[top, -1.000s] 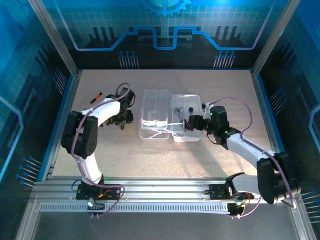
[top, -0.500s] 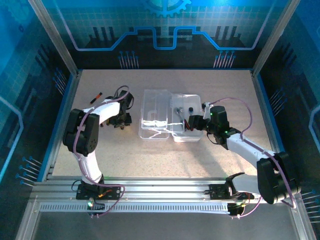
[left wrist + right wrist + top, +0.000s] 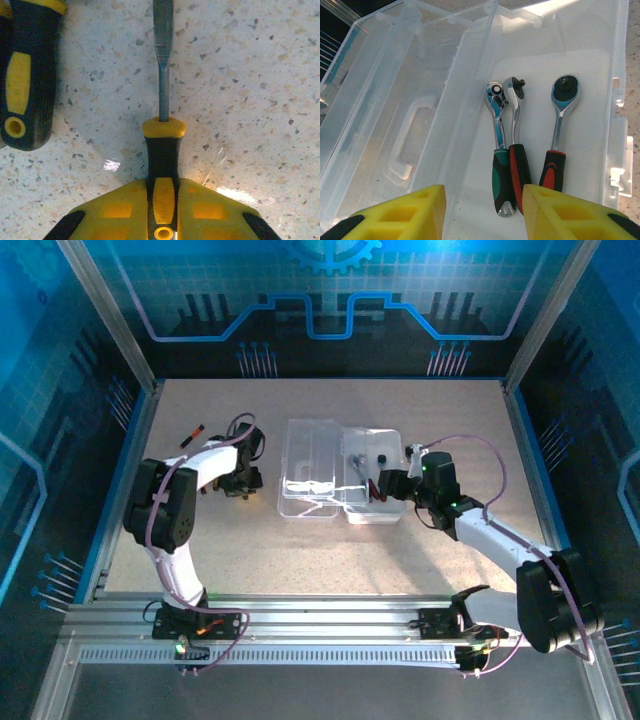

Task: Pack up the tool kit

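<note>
Tabletop: speckled, hemmed by frame rails on both sides, with wide bare room on the near side of the case.

Clear case: lies open mid-tabletop, lid left, tray right.

My right claw: at the case's right side, released, pads apart, grasping nothing.

In the tray: three ratchet wrenches side by side, two of them touching.

My left claw: left of the case, clenched on a black-and-yellow screwdriver that lies flat.

A second black-and-yellow handle lies off to its left, with a wide bare gap between.

A small red-and-black tool lies well apart, near the left rail.
</note>
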